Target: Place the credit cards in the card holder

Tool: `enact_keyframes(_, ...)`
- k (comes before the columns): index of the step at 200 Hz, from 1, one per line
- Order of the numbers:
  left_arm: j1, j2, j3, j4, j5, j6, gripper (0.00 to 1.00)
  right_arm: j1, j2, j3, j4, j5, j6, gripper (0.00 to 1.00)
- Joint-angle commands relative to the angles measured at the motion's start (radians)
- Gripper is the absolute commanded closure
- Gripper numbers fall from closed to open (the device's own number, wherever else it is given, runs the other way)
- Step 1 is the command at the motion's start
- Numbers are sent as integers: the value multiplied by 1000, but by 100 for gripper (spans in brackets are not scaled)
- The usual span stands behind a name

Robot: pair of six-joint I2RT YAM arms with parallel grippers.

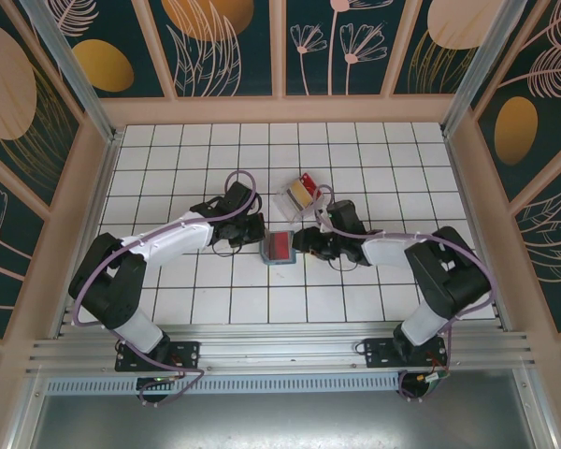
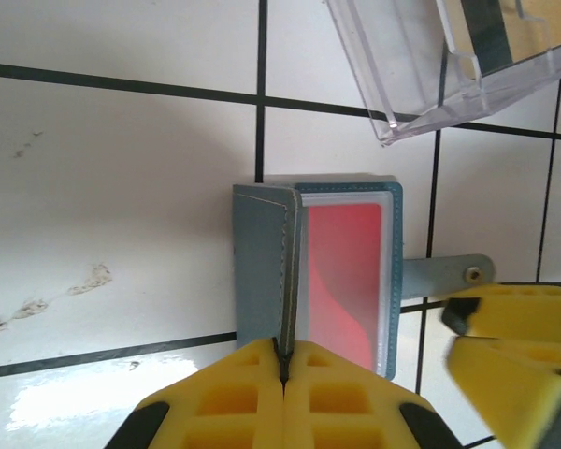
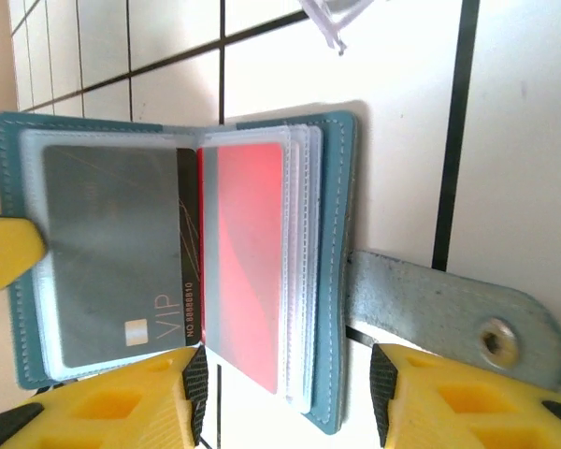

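Note:
The teal card holder (image 1: pixel 277 250) lies open on the white tiles between both arms. My left gripper (image 2: pixel 285 360) is shut on its raised cover flap (image 2: pixel 262 271) and holds that flap on edge. A red credit card (image 3: pixel 248 262) sits among the clear sleeves of the flat half, and a grey VIP card (image 3: pixel 112 253) is in the other half. My right gripper (image 3: pixel 285 393) is open, its fingers above and to the right of the holder. More credit cards (image 1: pixel 300 191), yellow-tan and red, lie in a clear tray (image 1: pixel 288 201).
The holder's strap with its snap (image 3: pixel 449 313) lies flat on the tile beside my right gripper's finger. The clear tray (image 2: pixel 421 75) stands just beyond the holder. Wooden walls ring the tiled floor, with free tiles to the left and right.

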Motion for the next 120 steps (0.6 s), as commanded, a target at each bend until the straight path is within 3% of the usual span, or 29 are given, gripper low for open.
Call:
enact_keyframes(1, -7, -29, 30, -53, -41, 25, 100, -4, -69, -4, -70, 55, -38, 49)
enact_keyframes(32, -7, -27, 28, -40, -25, 20, 100, 46, -61, 29, -62, 42, -57, 54)
enact_keyframes(105, -7, -39, 12, 22, 38, -1, 100, 117, 186, 127, 107, -63, 11, 68)
enact_keyframes(120, -7, -47, 0, 52, 67, -12, 94, 117, 225, 139, 118, -72, 14, 71)
